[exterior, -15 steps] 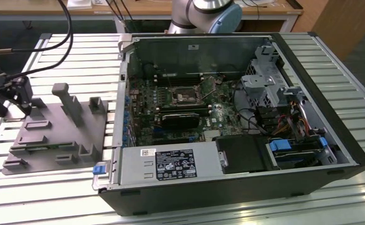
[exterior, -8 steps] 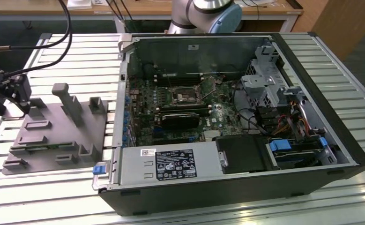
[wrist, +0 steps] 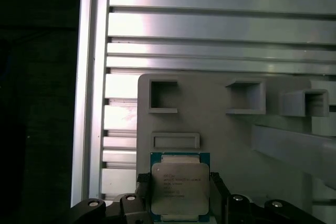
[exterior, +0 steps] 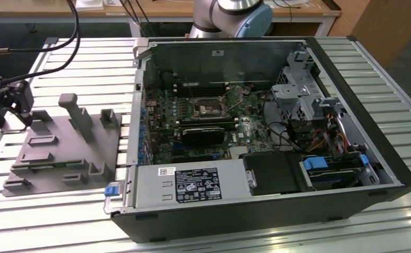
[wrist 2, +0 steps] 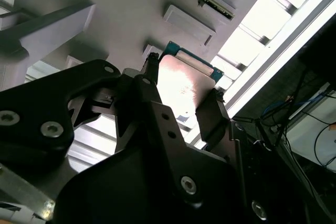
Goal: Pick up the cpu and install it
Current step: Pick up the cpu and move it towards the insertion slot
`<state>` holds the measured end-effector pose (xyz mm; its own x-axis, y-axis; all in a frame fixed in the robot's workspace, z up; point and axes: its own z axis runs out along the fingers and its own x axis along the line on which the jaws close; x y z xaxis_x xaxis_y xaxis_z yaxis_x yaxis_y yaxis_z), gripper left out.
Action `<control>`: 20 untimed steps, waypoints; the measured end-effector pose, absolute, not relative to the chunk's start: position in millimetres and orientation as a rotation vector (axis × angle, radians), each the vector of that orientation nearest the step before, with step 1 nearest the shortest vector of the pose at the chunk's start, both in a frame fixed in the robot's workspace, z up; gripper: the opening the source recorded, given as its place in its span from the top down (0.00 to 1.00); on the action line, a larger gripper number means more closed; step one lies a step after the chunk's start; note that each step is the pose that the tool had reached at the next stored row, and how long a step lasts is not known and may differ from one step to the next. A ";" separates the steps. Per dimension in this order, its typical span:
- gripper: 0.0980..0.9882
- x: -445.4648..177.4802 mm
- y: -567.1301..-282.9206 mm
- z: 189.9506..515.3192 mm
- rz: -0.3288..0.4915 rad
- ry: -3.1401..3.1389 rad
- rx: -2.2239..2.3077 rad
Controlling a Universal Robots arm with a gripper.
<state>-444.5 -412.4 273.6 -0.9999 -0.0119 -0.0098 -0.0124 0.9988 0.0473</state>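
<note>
Confirm grasp: black gripper (wrist: 180, 190) fingers (wrist: 143, 195) clenched on two opposite edges of small square silver-topped cpu (wrist: 180, 179). Cpu sits centred between fingers, held in the air over edge of grey plastic fixture plate (wrist: 210, 119).

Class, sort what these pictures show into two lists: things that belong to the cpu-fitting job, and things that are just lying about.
Belongs to the job:
- the cpu
- the hand, closed on the cpu's sides
- the grey fixture plate
- the socket inside the open computer case

Just lying about:
- the power supply
- the drive cage
- the slatted table
</note>
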 end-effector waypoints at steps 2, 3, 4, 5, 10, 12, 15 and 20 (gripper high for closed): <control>0.51 -444.4 -412.4 275.2 0.074 3.131 -0.019; 0.51 -444.5 -412.4 276.0 0.074 3.131 -0.019; 0.51 -444.4 -412.4 276.8 0.074 3.131 -0.019; 0.51 -444.4 -412.4 277.7 0.074 3.131 -0.019; 0.51 -444.5 -412.4 281.3 0.074 3.131 -0.019; 0.51 -444.4 -412.4 282.7 0.074 3.131 -0.019; 0.51 -444.4 -412.3 284.9 0.074 3.131 -0.019; 0.51 -444.4 -412.3 289.9 0.074 3.131 -0.019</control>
<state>-444.4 -412.3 289.9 -0.9999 -0.0120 -0.0098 -0.0124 0.9988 0.0472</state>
